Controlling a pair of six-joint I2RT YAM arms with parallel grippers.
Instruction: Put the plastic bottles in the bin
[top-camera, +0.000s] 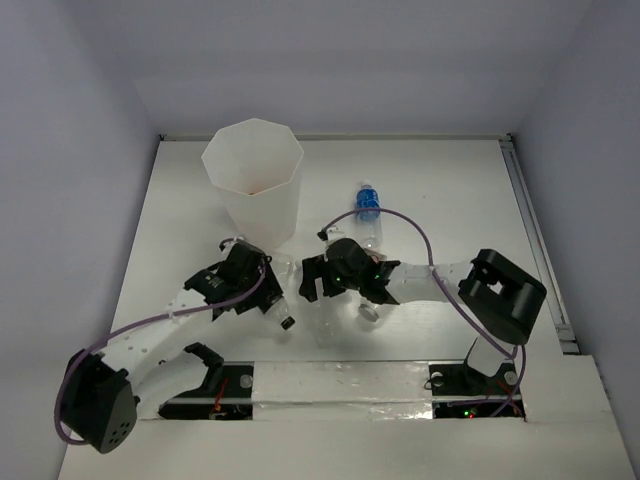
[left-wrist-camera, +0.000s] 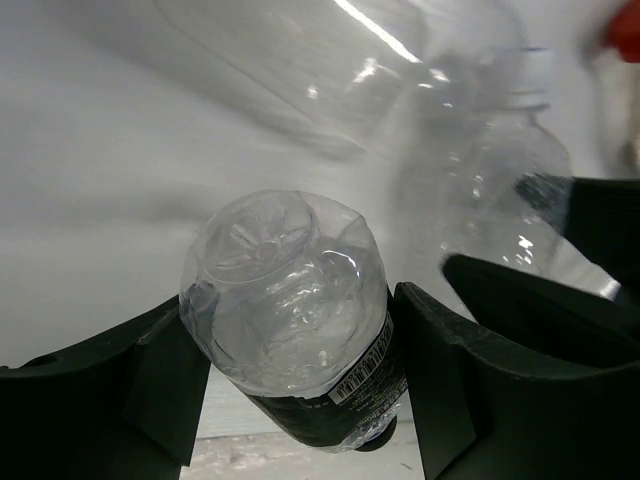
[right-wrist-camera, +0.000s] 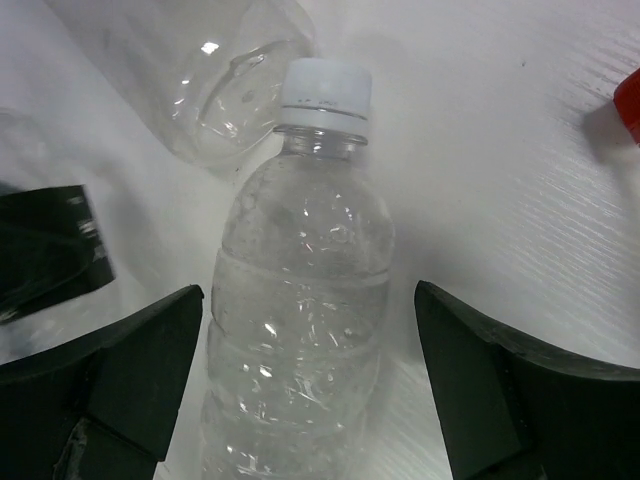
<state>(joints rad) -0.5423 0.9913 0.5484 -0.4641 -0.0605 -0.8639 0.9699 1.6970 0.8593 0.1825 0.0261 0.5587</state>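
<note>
Squeezing gently was what we judged this step to need. The left end effector (left-wrist-camera: 296, 335) had its two fingers against the flanks of a crushed bottle (left-wrist-camera: 285, 290) at the lower middle of the left wrist view. Its jaws stood roughly half apart, and we could not tell whether they gripped the bottle or merely touched it. The bottle's thin clear wall was dented and creased, its petal-moulded base faced the camera, and a dark barcoded label ran round its waist. Such plastic would likely buckle or slip out under a hard pinch, so we would close on the labelled waist and lift only once it sat firm.

The right end effector (right-wrist-camera: 305, 300) was wide open and held nothing, straddling a white-capped bottle (right-wrist-camera: 300, 260) with a gap on each side. That bottle was rounder, ribbed and glossy, and it lay on the finely ridged white desk (right-wrist-camera: 520, 180).

Farther up the top view lay a blue-labelled bottle (top-camera: 368, 205), apart from both arms. Left of centre, just beyond the left arm, stood the bin (top-camera: 253, 175), translucent white, many-sided at the rim and tapering downward. Any carry would have to clear its tall rim.
</note>
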